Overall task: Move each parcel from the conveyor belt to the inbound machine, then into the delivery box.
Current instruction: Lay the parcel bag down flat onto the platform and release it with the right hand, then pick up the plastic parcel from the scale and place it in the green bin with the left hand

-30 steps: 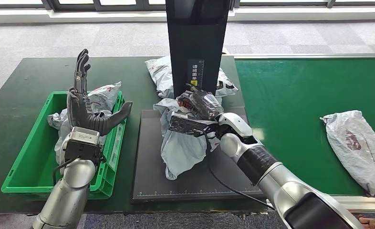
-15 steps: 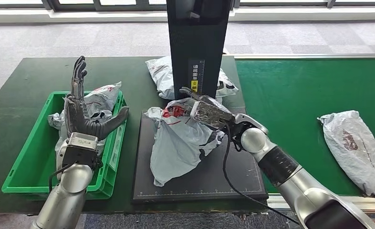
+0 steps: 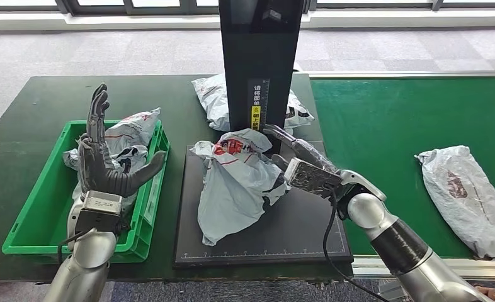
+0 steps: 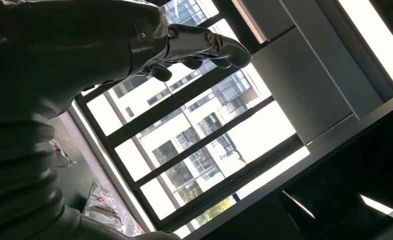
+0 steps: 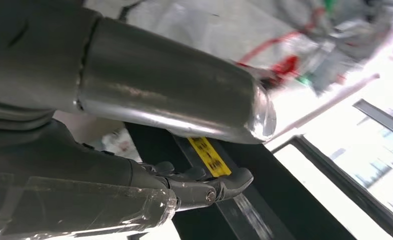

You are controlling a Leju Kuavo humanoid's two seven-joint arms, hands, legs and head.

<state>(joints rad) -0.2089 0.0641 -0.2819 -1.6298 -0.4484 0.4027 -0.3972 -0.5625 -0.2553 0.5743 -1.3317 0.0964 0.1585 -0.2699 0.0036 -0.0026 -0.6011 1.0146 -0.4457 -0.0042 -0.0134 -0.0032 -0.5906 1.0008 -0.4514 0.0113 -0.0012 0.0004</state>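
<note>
Now the grey parcel (image 3: 235,182) lies crumpled on the black scanner plate (image 3: 295,233), mid worktop. Right hand (image 3: 301,165) just right of it, fingers spread, holding nothing. Left hand (image 3: 103,157) raised over green box (image 3: 37,214), fingers apart, empty.

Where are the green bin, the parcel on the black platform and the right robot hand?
green bin (image 3: 38,207), head view, left wall.
parcel (image 3: 232,185), head view, middle.
right robot hand (image 3: 298,160), head view, back of hand.

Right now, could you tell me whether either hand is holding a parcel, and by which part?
Neither. The right hand is open beside the parcel on the inbound machine's platform; the left hand is raised open above the green box.
</note>
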